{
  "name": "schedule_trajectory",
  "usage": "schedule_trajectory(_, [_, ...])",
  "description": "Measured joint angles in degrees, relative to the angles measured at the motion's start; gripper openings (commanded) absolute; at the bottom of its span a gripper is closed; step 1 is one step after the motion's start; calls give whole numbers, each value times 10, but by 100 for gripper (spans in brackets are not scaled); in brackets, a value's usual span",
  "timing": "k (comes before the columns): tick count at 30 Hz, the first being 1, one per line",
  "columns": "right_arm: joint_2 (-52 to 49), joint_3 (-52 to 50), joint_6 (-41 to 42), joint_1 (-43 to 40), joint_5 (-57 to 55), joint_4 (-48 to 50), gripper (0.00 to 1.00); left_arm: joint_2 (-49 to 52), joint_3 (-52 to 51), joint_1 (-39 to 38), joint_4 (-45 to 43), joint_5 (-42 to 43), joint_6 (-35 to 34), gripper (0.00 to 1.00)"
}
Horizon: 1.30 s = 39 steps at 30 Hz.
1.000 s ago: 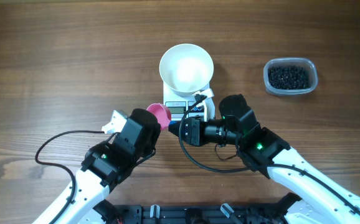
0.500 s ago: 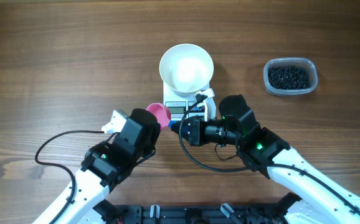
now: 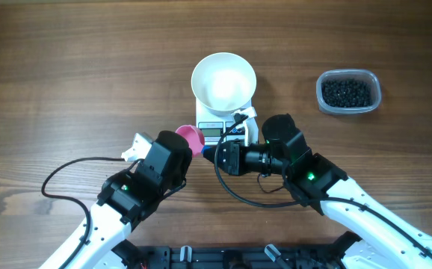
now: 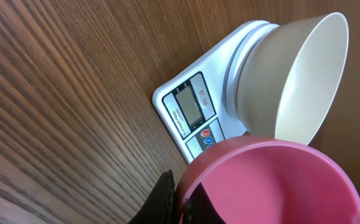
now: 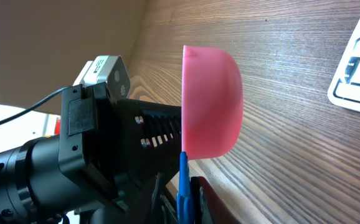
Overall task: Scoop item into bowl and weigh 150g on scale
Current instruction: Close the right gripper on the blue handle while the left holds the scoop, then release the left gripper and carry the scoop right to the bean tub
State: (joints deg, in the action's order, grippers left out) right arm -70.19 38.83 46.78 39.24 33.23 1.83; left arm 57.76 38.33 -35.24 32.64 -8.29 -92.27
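Many small round black beads (image 3: 344, 92) lie piled in a clear plastic tub (image 3: 377, 96), well right of the round white bowl (image 3: 223, 82) atop the white square scale (image 3: 214, 133); left claw (image 3: 184, 146) closed on a pink plastic scoop (image 3: 190, 135); right claw (image 3: 210, 153) just beside it, grip unclear; brown wood-grain tabletop (image 3: 89, 67).

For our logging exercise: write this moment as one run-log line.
bowl: empty, on scale | item: in clear tub | left gripper: shut on pink scoop, empty | right gripper: beside scoop, grip unclear
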Motion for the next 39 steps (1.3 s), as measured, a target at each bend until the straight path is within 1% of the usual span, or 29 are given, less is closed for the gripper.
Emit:
schedule_trajectory(4, [0,0,5,0,-1,3,23,0,0,0,2,0,0,4])
schedule_trajectory(6, [0,0,7,0,-1,3,20,0,0,0,2,0,0,4])
schedule_trajectory(17, [0,0,12,0,-5,3,17,0,0,0,2,0,0,4])
schedule_trajectory(19, [0,0,12,0,-4,3,15,0,0,0,2,0,0,4])
schedule_trajectory(21, [0,0,12,0,-5,3,11,0,0,0,2,0,0,4])
schedule_trajectory(23, [0,0,13,0,-6,2,5,0,0,0,2,0,0,4])
schedule_trajectory(29, [0,0,12,0,-10,-2,4,0,0,0,2,0,0,4])
schedule_trajectory(30, [0,0,12,0,-10,-2,4,0,0,0,2,0,0,8])
schedule_trajectory(33, [0,0,12,0,-11,-1,4,0,0,0,2,-1,2,43])
schedule_trajectory(34, [0,0,12,0,-10,0,4,0,0,0,0,1,2,51])
schedule_trajectory(35, [0,0,11,1,-11,4,4,0,0,-1,3,0,0,62])
schedule_trajectory(36, [0,0,6,1,-13,5,4,0,0,-1,7,-1,0,71])
schedule_trajectory(37, [0,0,-2,1,-16,5,4,1,0,0,6,-2,1,79])
schedule_trajectory(39, [0,0,-22,1,-23,6,4,1,0,-1,6,-4,1,92])
